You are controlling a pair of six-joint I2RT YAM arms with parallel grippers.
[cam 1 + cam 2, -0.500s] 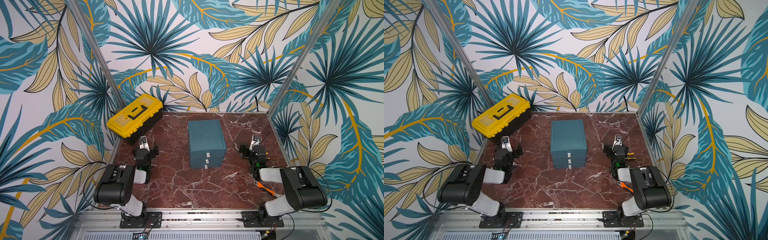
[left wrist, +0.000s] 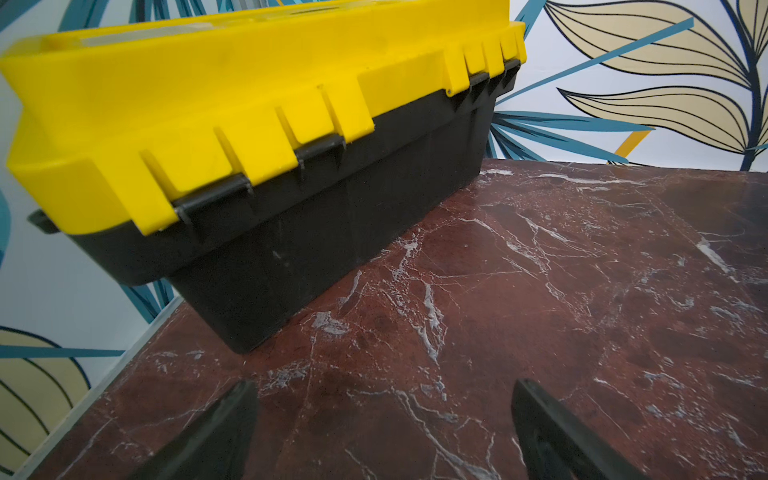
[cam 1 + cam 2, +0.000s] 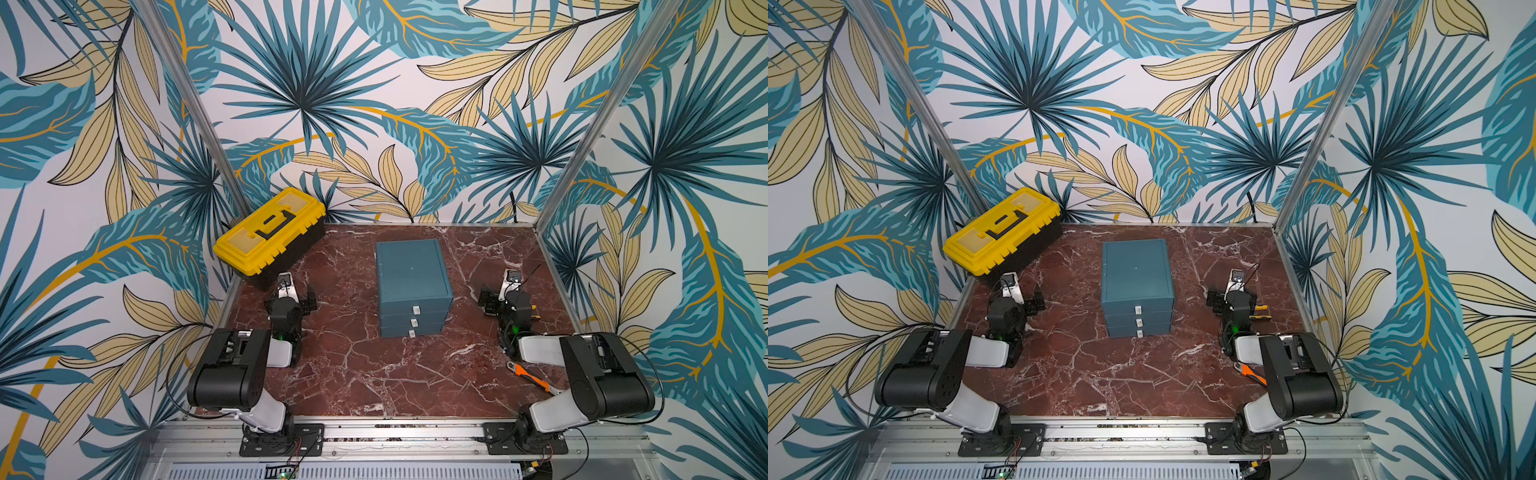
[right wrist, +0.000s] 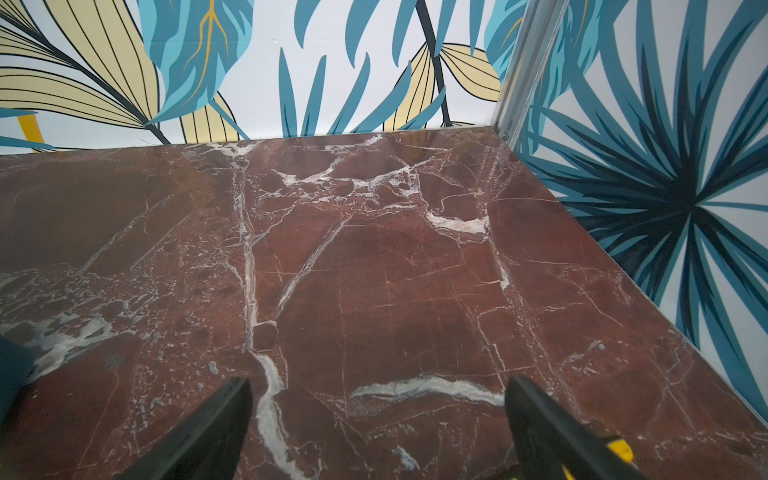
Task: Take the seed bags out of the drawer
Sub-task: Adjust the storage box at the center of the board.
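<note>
**A:** Where are the seed bags?

**B:** Not in view. The cabinet (image 3: 411,270) stands mid-bench, between the left and right edges, with all three drawers shut flush. The bags are presumably inside; which drawer cannot be told.

**A:** State of the arms?

**B:** The left end effector (image 2: 384,415) is released and empty, jaws wide apart, low over the bench (image 3: 365,374) beside the toolbox (image 3: 270,228) in the far left corner. The right end effector (image 4: 378,415) is likewise released and empty, near the right edge. Neither touches the cabinet.

**A:** The step in hand?

**B:** Judged to be opening a drawer.
1. Bring one end effector round to the cabinet front, which faces the near edge.
2. Align the jaws on one white pull tab (image 3: 416,309) and close fully before pulling.
3. Pull straight toward the near edge; a skewed pull may slide or turn the cabinet.
4. Keep clear of the wrench (image 3: 530,376) near the right edge.

**A:** Which view to rely on?

**B:** Both top views show the cabinet, tabs and wrench. The left wrist view shows only the toolbox side and bench. The right wrist view shows mostly bare bench and the far right corner. Only the wrist views show the jaw gap plainly.
</note>
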